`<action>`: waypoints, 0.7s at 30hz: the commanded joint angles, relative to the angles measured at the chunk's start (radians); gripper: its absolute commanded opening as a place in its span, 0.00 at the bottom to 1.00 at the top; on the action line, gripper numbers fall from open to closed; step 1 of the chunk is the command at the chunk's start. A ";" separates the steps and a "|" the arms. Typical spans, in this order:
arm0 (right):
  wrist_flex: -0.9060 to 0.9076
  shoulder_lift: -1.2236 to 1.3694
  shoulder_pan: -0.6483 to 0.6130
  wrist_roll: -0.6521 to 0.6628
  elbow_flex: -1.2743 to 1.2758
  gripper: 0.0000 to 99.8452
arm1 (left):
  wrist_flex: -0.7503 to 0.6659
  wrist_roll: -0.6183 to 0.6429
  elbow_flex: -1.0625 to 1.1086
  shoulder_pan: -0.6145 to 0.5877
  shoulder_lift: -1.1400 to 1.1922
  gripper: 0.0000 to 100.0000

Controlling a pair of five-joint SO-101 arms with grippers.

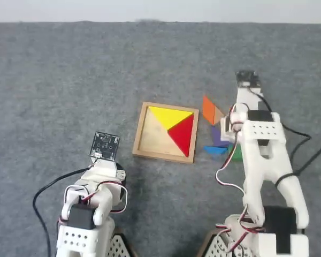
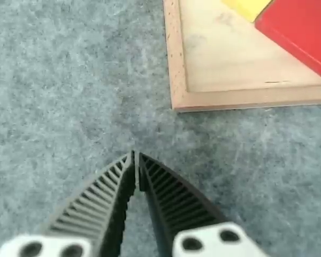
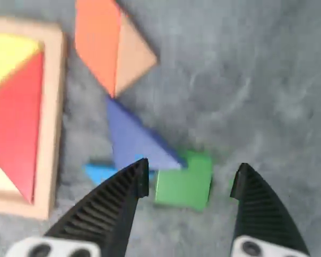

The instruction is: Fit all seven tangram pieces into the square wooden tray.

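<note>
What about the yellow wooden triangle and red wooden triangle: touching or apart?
Touching. High view: yellow wooden triangle and red wooden triangle share one edge, without gap.

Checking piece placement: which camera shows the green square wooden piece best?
Right wrist view: the green square wooden piece lies nearly whole by the open right gripper. High view shows a green sliver beside the arm.

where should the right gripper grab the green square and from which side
From straight above, since it lies flat: close the open right gripper across two parallel edges of the green square, probably nearer the end away from the purple triangle, whose tip crowds one corner.
</note>
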 commanded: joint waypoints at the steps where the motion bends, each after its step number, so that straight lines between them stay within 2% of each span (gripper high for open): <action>1: -0.002 0.027 -0.042 0.029 -0.190 0.27 | 0.006 0.012 -0.013 0.002 -0.012 0.01; 5: 0.073 0.206 -0.145 0.077 -0.400 0.27 | 0.006 0.012 -0.013 0.002 -0.012 0.01; 10: 0.081 0.403 -0.229 0.141 -0.566 0.27 | 0.006 0.012 -0.013 0.002 -0.012 0.01; 21: 0.079 0.634 -0.255 0.176 -0.743 0.27 | 0.006 0.012 -0.013 0.002 -0.012 0.01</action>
